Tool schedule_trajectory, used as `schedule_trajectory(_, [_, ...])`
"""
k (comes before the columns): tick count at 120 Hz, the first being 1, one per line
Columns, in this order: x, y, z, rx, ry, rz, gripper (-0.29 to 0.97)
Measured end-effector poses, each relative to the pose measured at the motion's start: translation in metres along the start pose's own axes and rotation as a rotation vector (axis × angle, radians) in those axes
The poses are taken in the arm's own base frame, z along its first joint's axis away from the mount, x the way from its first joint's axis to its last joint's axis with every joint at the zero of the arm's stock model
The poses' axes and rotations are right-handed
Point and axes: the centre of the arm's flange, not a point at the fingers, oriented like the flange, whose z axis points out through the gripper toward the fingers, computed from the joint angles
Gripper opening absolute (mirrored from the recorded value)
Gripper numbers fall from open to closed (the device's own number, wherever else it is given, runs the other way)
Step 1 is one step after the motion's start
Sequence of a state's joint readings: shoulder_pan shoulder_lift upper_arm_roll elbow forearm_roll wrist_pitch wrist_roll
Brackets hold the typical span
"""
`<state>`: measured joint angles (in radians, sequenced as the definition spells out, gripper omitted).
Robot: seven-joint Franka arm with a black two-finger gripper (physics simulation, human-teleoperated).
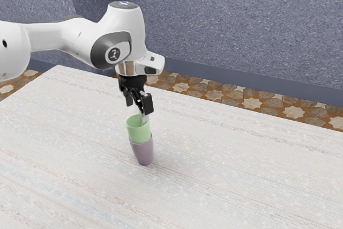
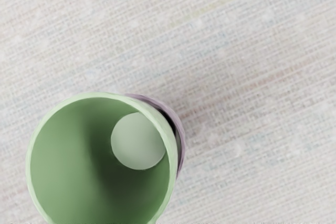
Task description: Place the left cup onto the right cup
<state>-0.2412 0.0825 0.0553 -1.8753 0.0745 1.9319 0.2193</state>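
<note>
A pale green cup (image 1: 138,129) sits upright, nested inside a purple cup (image 1: 142,151) that stands on the table. In the wrist view I look straight down into the green cup (image 2: 89,177), with a sliver of the purple cup (image 2: 176,129) showing beside its rim. My black gripper (image 1: 140,109) hangs just above the back of the green cup's rim. Its fingers stand apart and open, and the fingertips (image 1: 146,112) are close to the rim without clasping it.
The pale woven-textured table (image 1: 241,170) stretches wide on all sides of the stacked cups. Beyond its far edge lie a patterned tiled floor (image 1: 257,100) and a blue-grey wall (image 1: 241,20).
</note>
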Motion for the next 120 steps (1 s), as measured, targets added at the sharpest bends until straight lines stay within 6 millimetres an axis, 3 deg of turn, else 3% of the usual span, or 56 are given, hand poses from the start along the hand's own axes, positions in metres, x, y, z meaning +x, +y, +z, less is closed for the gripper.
schedule_trajectory(25, [-0.001, -0.005, -0.015, -0.003, 0.015, -0.01, 0.68])
schedule_trajectory(41, [-0.003, -0.021, -0.024, -0.023, 0.036, -0.048, 0.68])
schedule_trajectory(75, [0.0, -0.04, -0.07, -0.022, 0.081, -0.083, 0.68])
schedule_trajectory(120, [-0.002, -0.061, -0.109, -0.027, 0.103, -0.121, 0.68])
